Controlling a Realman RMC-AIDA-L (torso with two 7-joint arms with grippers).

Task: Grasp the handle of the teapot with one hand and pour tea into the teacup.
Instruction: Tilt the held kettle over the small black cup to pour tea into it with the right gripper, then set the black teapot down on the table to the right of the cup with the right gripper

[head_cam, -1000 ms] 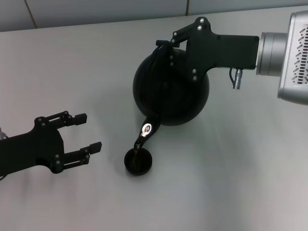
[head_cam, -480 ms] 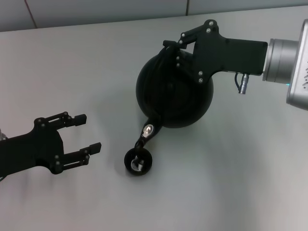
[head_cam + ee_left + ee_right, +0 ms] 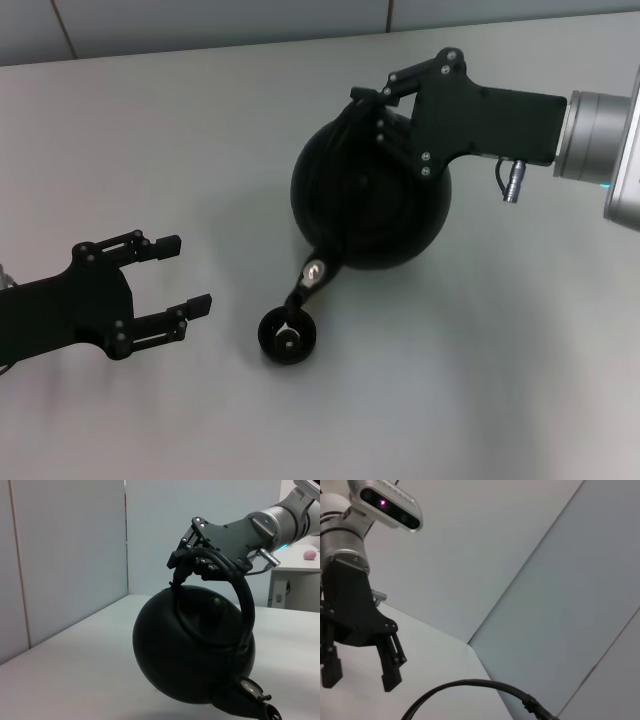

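The matte-black teapot (image 3: 365, 205) hangs tilted above the table, its spout (image 3: 313, 275) pointing down toward the teacup (image 3: 288, 337). The spout tip ends just above the cup's far rim. My right gripper (image 3: 368, 100) is shut on the handle (image 3: 343, 118) at the pot's top. In the left wrist view the same grip shows on the arched handle (image 3: 243, 600) over the teapot (image 3: 190, 655). A pale glint shows inside the small black cup. My left gripper (image 3: 186, 274) rests open to the left of the cup, holding nothing.
The grey table (image 3: 500, 380) carries only the cup and the pot's shadow. A pale wall (image 3: 200, 20) runs along its far edge. The right wrist view shows the left gripper (image 3: 362, 677) and a stretch of the handle (image 3: 470, 684).
My right gripper has carried the teapot to the right and slightly toward me. The spout tip has stayed near the cup's far rim. The left arm has not moved.
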